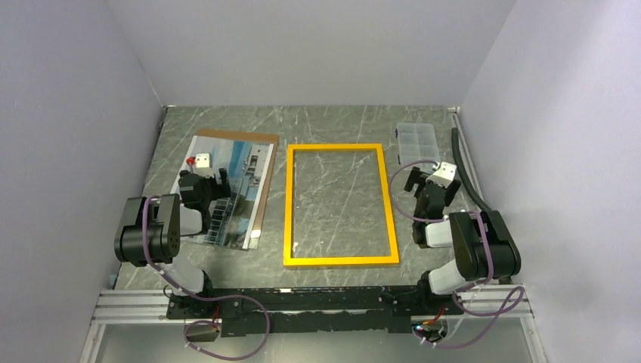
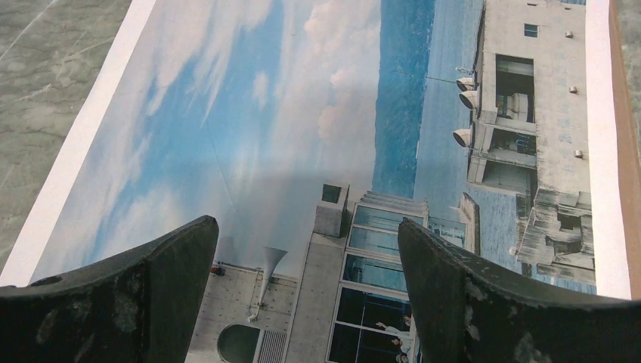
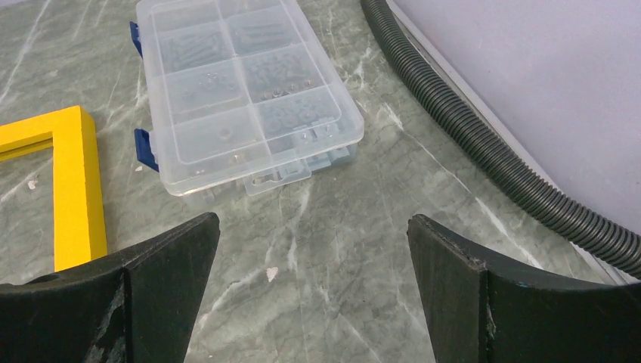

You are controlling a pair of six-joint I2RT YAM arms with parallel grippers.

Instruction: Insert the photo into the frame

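Observation:
The photo [image 1: 240,178], a print of a white building under blue sky, lies face up on a brown backing board [image 1: 266,181] at the left of the table. My left gripper [image 1: 206,181] hovers over it, open, nothing between its fingers; in the left wrist view the photo [image 2: 302,128] fills the picture beneath the gripper [image 2: 308,249]. The yellow frame [image 1: 340,259] lies flat in the middle of the table, the marble showing through it. My right gripper [image 1: 425,183] is open above bare table to the frame's right; its wrist view shows the gripper [image 3: 314,242] and a frame corner [image 3: 75,181].
A clear plastic compartment box [image 1: 415,140] sits at the back right; it also lies ahead of the right fingers [image 3: 242,91]. A black corrugated hose [image 3: 484,144] runs along the right wall [image 1: 462,162]. White walls enclose the table on three sides.

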